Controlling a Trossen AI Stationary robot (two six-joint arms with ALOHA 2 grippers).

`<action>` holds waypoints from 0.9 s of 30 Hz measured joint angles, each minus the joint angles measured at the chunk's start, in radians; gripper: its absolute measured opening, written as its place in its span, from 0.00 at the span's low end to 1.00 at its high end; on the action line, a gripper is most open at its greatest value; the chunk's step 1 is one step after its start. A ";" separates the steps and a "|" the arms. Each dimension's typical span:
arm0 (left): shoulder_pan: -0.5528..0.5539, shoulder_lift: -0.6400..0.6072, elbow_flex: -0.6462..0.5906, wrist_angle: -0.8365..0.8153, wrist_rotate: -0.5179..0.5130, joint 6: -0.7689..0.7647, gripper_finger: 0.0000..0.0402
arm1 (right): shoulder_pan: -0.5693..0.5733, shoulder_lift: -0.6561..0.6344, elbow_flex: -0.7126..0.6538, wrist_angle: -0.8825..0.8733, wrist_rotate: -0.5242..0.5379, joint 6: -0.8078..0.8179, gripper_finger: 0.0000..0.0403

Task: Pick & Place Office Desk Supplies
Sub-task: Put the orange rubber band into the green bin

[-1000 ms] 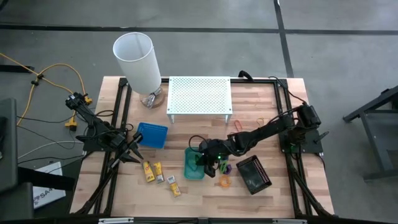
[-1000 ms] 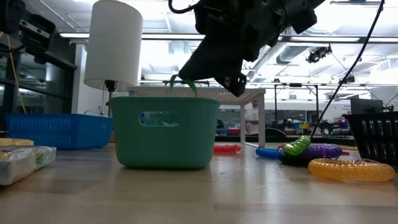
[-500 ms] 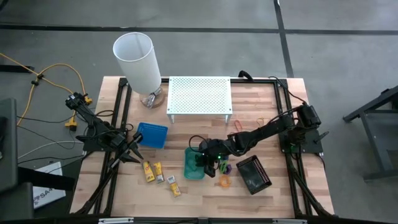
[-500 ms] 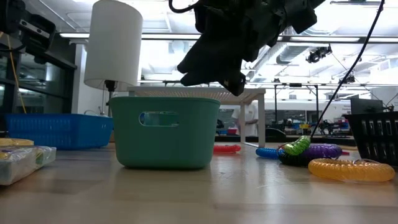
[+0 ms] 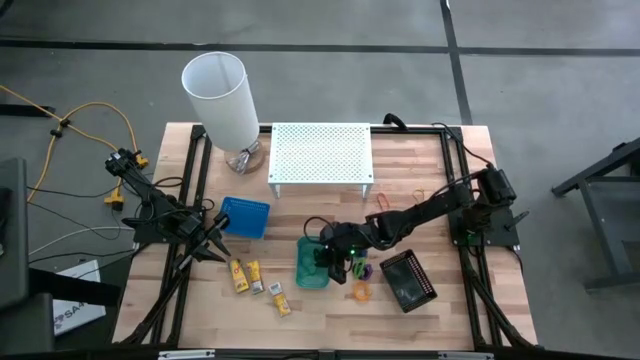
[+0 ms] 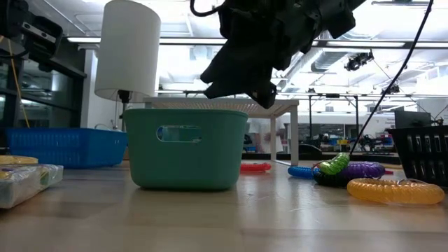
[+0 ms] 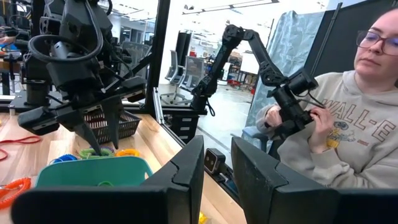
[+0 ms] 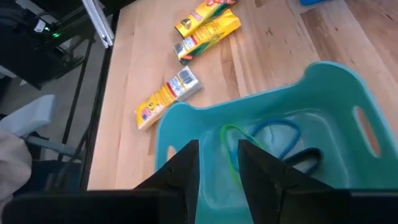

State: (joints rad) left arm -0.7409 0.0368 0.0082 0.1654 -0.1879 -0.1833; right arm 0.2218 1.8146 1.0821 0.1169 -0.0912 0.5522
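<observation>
Right claw [image 8: 216, 163]: fingers parted narrowly, empty, poised above green tray [image 8: 339, 84].
Rings [image 8: 273, 134]: green, blue, dark, lying inside tray.
Left claw [image 7: 217, 163]: narrow gap, empty, at bench [image 5: 440, 180] edge.

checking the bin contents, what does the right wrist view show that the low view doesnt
Only the right wrist view looks down into the teal bin: a green ring, a blue ring and a dark ring lie inside. It also shows three yellow packs on the wood beyond the bin.

Only the low view shows the rings still on the table, orange, purple and red, plus the blue tray and the black tray.

Both show the teal bin with the right gripper open above it.
</observation>
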 joint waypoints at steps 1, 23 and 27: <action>0.000 0.000 0.000 0.000 0.000 0.000 0.20 | -0.007 -0.003 0.000 -0.008 -0.012 0.000 0.24; 0.000 0.000 0.000 0.002 0.000 0.000 0.20 | -0.113 -0.338 0.000 -0.640 0.025 -0.061 0.24; 0.000 0.000 0.000 0.001 0.000 0.000 0.20 | -0.081 -0.401 0.000 -0.799 0.091 -0.013 0.24</action>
State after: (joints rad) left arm -0.7406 0.0364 0.0082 0.1664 -0.1879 -0.1833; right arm 0.1409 1.4138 1.0824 -0.6826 -0.0001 0.5390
